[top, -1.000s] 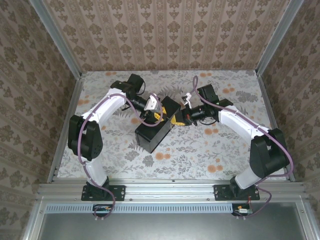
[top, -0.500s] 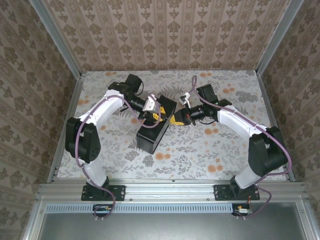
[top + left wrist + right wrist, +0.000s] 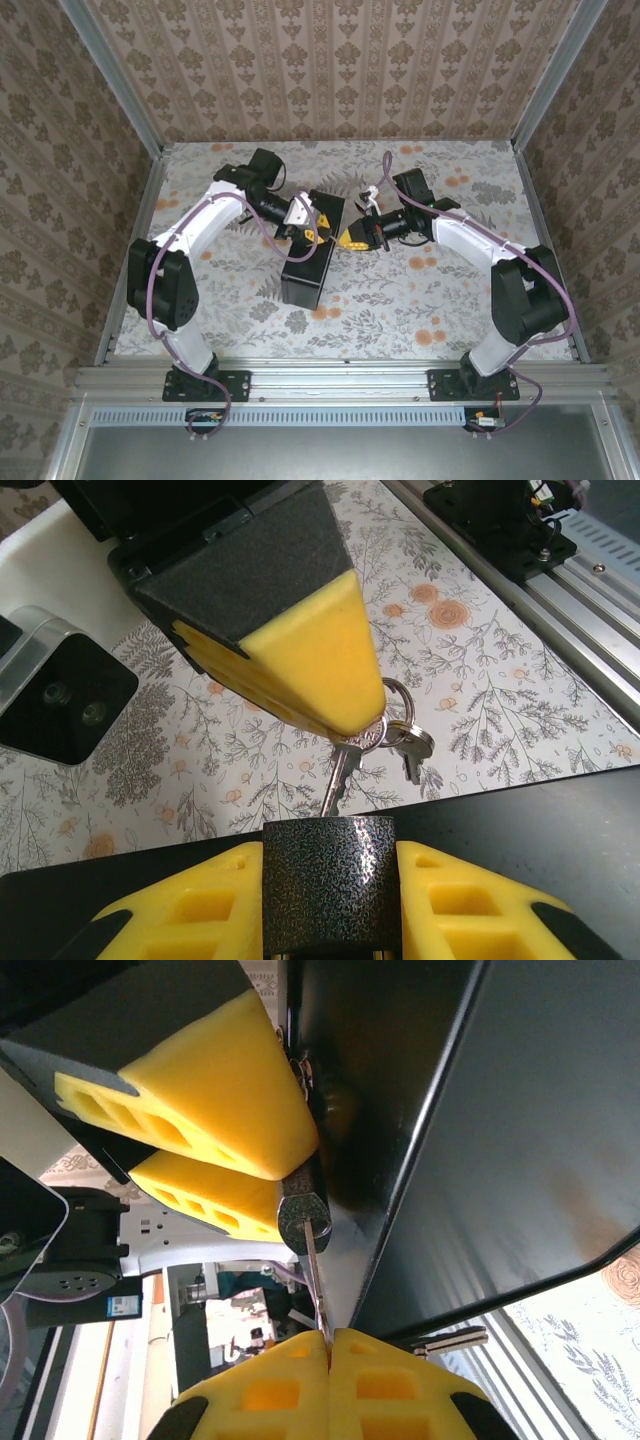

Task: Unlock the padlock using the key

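The left gripper point(image 3: 328, 912) clamped the padlock point(image 3: 328, 865) by the box point(image 3: 300, 280). The right gripper point(image 3: 330, 1365) pinched the key point(image 3: 313, 1278), tip at the padlock's end. The blade probably needed straight alignment, full insertion, then a gentle turn.

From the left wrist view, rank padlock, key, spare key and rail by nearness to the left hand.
1. padlock: gripped in the left hand.
2. key: just beyond, tip at the padlock.
3. spare key: farther, right of the key.
4. rail: farthest, upper right.

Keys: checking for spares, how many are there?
2: one key held by the right claw, tip at the padlock; a spare key dangling beside it. More may be hidden.
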`<state>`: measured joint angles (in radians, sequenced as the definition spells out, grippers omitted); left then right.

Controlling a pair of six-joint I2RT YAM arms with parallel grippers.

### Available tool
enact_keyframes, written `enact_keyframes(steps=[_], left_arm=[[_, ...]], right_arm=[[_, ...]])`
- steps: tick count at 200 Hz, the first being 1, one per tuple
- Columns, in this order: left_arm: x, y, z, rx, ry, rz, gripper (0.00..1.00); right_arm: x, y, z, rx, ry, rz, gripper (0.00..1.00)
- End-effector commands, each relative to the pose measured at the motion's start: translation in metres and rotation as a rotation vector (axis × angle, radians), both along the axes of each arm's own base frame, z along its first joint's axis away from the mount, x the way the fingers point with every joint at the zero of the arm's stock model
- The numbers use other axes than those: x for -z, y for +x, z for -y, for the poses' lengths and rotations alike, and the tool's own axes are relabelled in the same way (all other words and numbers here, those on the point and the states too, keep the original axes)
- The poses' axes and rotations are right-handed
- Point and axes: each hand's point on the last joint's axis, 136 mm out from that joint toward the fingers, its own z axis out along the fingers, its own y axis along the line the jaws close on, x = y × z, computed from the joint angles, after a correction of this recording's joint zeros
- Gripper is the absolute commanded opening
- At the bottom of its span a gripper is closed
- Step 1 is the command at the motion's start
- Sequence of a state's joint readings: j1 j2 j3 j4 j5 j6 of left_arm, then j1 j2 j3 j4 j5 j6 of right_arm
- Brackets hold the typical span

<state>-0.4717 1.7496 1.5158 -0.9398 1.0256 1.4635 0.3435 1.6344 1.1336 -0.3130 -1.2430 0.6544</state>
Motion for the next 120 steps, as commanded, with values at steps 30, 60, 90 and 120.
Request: enact_keyframes(steps=[30,60,90,120], left_arm=[[-0.028,-0.026,0.012,0.097,-0.112,0.035,0.14],[-0.026,-0.027,0.012,0.103,-0.104,0.031,0.14],[-0.025,-0.026,0.014,0.099,-0.103,0.039,0.14],[-0.023,-0.023,0.016,0.092,-0.100,0.037,0.13]], right_arm=[[-0.005,0.008,0.000,-0.045,0.056,0.033,0.00],[-0.003,0.013,0.001,-0.051,0.070,0.025,0.00],[-0.005,0.015,-0.001,-0.060,0.075,0.021,0.00],[-0.004,0.019,-0.005,-0.060,0.069,0.015,0.00]])
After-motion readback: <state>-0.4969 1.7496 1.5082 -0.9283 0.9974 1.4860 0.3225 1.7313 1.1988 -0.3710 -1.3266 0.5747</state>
